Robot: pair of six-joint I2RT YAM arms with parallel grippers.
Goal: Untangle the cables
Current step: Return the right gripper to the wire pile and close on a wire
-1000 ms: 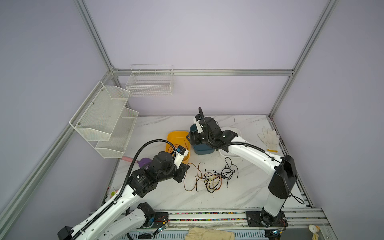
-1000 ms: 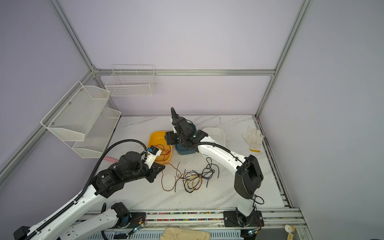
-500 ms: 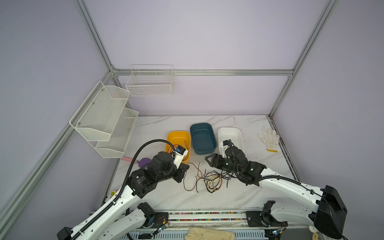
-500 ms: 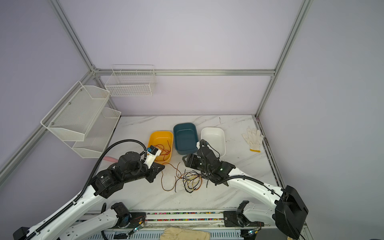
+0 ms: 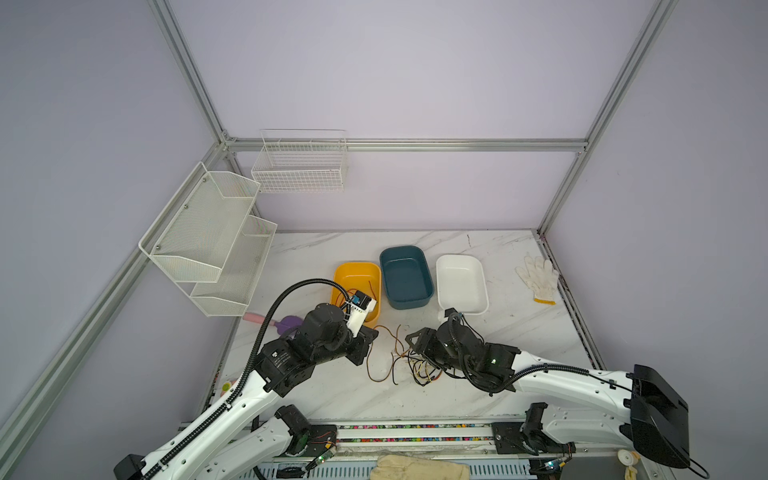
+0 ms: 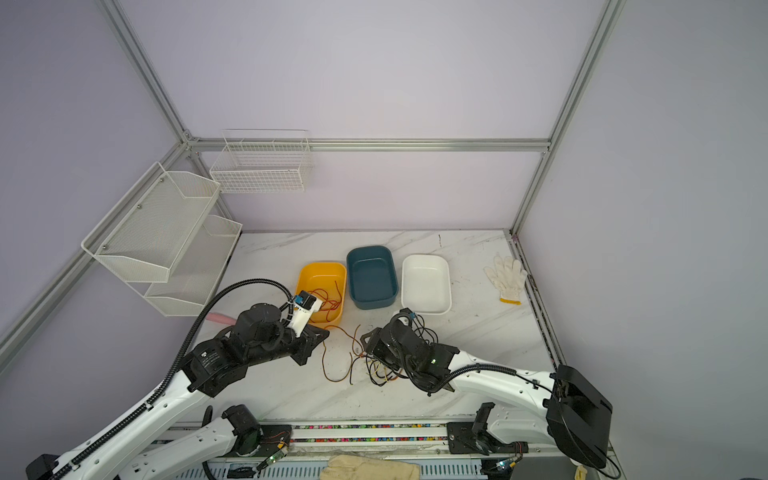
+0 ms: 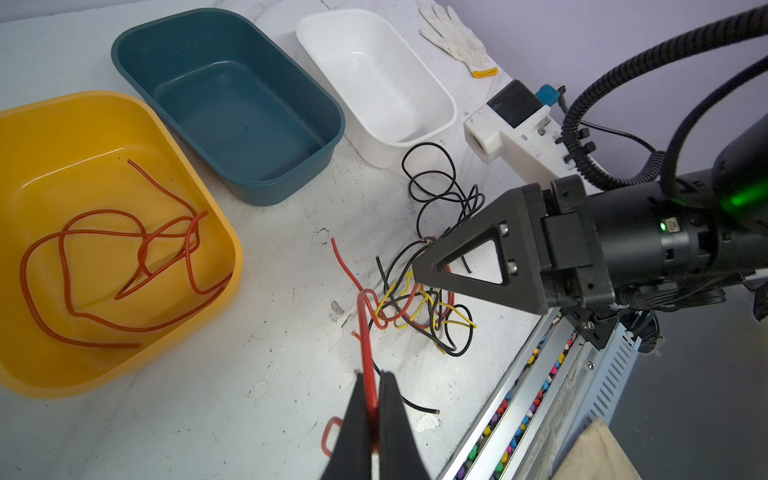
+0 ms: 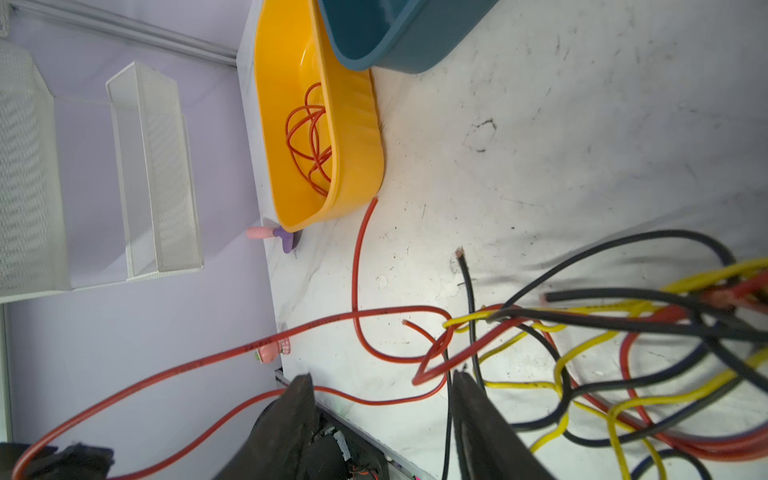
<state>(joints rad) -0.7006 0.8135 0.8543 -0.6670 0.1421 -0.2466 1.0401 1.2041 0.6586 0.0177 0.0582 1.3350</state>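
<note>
Cables (image 5: pixel 419 368) are lying in one tangled heap near the table's (image 5: pixel 374 249) front edge, more red loops sitting in the yellow tub (image 5: pixel 353 276), leftmost of three. The left gripper (image 7: pixel 372 376) is pinching one red cable (image 7: pixel 365 332); the right gripper (image 8: pixel 382 376) is hanging half open over the heap, holding nothing.

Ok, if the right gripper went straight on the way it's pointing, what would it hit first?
Probably the red cable crossing between the right gripper's open jaws, at the edge of the tangle. Depth is unclear, though, and it might pass just over it.
</note>
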